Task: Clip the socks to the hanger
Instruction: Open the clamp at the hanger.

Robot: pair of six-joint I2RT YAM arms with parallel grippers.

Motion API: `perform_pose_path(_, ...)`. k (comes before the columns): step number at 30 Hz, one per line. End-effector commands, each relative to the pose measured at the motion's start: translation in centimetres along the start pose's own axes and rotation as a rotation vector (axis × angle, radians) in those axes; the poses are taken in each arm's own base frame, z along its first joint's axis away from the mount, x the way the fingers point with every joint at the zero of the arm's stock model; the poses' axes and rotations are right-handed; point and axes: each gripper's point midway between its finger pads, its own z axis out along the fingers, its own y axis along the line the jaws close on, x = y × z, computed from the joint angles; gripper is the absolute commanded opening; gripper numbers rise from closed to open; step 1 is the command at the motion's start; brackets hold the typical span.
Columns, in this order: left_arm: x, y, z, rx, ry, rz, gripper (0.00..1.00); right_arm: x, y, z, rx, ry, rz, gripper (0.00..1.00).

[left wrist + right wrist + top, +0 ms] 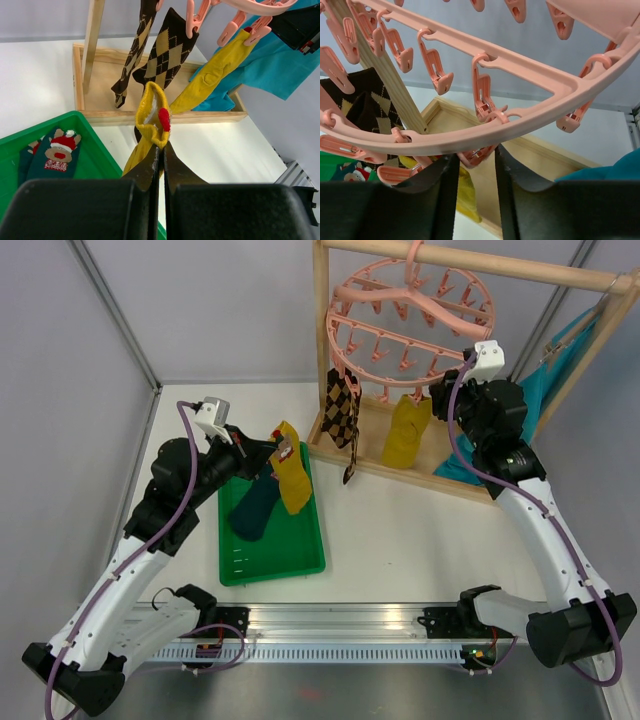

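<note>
Progress near halfway: two argyle socks [342,410] and first mustard sock [408,430] hang clipped to pink hanger [520,127]. Left gripper [161,146] clenched on second mustard sock [151,112], cuff just above fingertips. Right gripper [476,165] flanks a clip [475,155], squeeze unclear. Teal socks [255,505] remain in green tray [270,575]
</note>
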Motion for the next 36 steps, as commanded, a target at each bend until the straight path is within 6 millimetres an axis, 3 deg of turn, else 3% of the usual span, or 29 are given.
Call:
perform_pose_path(1, -1.1, -0.9, -0.3, 0.035, -0.028, 0.037, 0.02, -4.5, 0.9, -1.0, -0.043, -0.114, 0.023, 0.34)
perform_pose_path(10, -1.1, -1.3, -0.1, 0.058, -0.022, 0.036, 0.02, -4.7, 1.8, -1.5, -0.08, -0.101, 0.083, 0.27)
perform_pose_path(17, -1.4, -1.5, 0.0, 0.065, -0.027, 0.041, 0.02, -4.0, 1.2, -2.2, -0.046, -0.057, 0.079, 0.44)
perform_pose_path(23, -2.2, -1.9, 0.5, 0.074, -0.03, 0.048, 0.02, -4.5, 1.5, -4.3, -0.065, -0.035, 0.077, 0.57)
perform_pose_path(30, -2.6, -2.1, 0.8, 0.083, -0.035, 0.047, 0.02, -5.1, 0.8, -5.1, -0.027, -0.024, 0.058, 0.59)
perform_pose_path(36, -2.9, -2.2, 0.7, 0.085, -0.04, 0.048, 0.02, -3.7, 0.9, -4.0, -0.042, -0.005, 0.018, 0.61)
